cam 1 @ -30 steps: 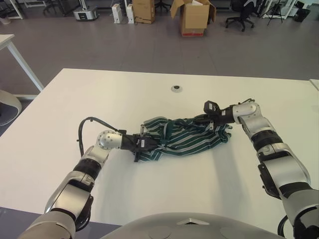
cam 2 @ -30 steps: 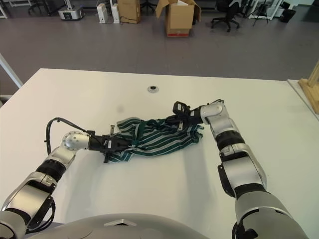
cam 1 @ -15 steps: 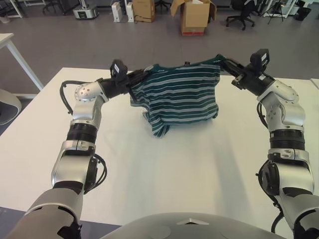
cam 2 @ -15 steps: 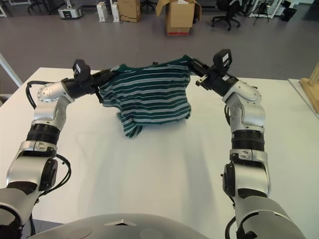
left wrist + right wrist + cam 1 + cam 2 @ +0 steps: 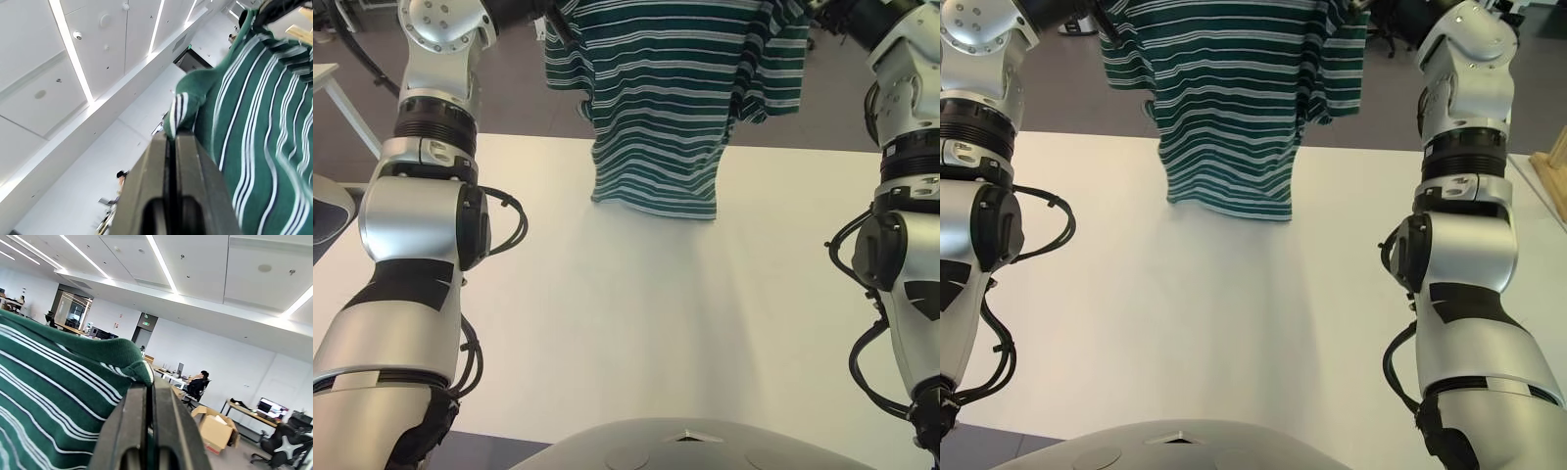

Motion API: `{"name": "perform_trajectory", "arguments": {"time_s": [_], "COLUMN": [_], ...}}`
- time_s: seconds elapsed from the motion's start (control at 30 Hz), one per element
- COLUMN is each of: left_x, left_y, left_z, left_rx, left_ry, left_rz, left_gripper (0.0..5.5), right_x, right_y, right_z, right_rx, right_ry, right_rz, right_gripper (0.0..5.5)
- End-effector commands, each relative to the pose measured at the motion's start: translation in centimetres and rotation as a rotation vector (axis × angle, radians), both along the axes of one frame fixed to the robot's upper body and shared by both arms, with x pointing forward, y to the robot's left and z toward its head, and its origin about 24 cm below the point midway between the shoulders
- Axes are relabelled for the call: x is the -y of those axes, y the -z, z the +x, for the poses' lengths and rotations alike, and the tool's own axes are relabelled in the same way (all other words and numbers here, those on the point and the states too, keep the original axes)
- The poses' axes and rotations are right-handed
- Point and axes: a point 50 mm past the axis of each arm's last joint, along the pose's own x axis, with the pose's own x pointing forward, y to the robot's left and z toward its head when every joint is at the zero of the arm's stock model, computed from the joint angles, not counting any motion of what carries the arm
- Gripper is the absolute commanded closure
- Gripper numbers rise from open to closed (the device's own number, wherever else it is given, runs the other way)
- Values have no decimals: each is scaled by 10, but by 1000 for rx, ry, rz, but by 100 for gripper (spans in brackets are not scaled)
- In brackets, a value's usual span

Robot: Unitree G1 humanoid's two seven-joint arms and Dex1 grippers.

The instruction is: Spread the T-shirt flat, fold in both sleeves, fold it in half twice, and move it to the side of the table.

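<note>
The green-and-white striped T-shirt (image 5: 656, 117) hangs in the air over the far half of the white table (image 5: 607, 333), its hem just above the tabletop. Both arms are raised high, one at each upper corner of the shirt. In the left wrist view my left gripper (image 5: 170, 138) is shut on a bunched edge of the T-shirt (image 5: 254, 98). In the right wrist view my right gripper (image 5: 149, 386) is shut on a fold of the T-shirt (image 5: 49, 382). One sleeve (image 5: 764, 88) droops on the right side.
Bare white tabletop stretches beneath and in front of the shirt. Grey floor (image 5: 529, 108) lies beyond the table's far edge. Another white table's corner (image 5: 325, 76) is at the left, and a wooden frame (image 5: 1557, 166) stands at the right edge.
Both arms have lifted the shirt from a crumpled heap on the table to high in the air. It now hangs full length, and its lower edge has left the tabletop.
</note>
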Motion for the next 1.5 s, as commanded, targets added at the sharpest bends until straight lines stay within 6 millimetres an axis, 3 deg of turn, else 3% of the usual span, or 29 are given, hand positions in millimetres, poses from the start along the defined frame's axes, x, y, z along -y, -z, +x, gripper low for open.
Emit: {"name": "perform_trajectory", "arguments": {"time_s": [0.03,0.23,0.43,0.7,0.8,0.87,0.93,1.0,1.17,1.33,1.4,1.5], "left_x": [-5,1,-6,-10,-11,-10,-13,-18,-26,-21,-17,-9], "left_y": [-18,-23,-9,-10,6,26,54,70,80,115,135,173], "left_z": [-2,1,12,10,8,4,-4,-11,-49,-98,-118,-150], "left_rx": [78,118,54,164,158,24,-196,-377,-781,-1131,-1225,-1330], "left_ry": [-102,-176,-303,-367,-303,-132,98,274,570,711,740,793], "left_rz": [76,140,173,300,400,428,467,482,358,404,486,645], "left_gripper": [550,550,550,550,550,550,550,550,550,550,550,550], "right_x": [2,-3,-9,9,3,2,5,9,30,19,10,1], "right_y": [-30,-36,-14,-11,2,21,44,57,54,73,99,154], "right_z": [-5,-4,10,5,2,-4,-18,-33,-67,-109,-129,-162], "right_rx": [94,125,31,87,69,-33,-190,-314,-563,-804,-947,-1179], "right_ry": [40,64,120,215,70,-113,-330,-456,-581,-768,-863,-1000], "right_rz": [-46,-165,-203,-308,-403,-473,-589,-667,-649,-630,-655,-681], "right_gripper": [545,545,545,545,545,545,545,545,545,545,545,545]}}
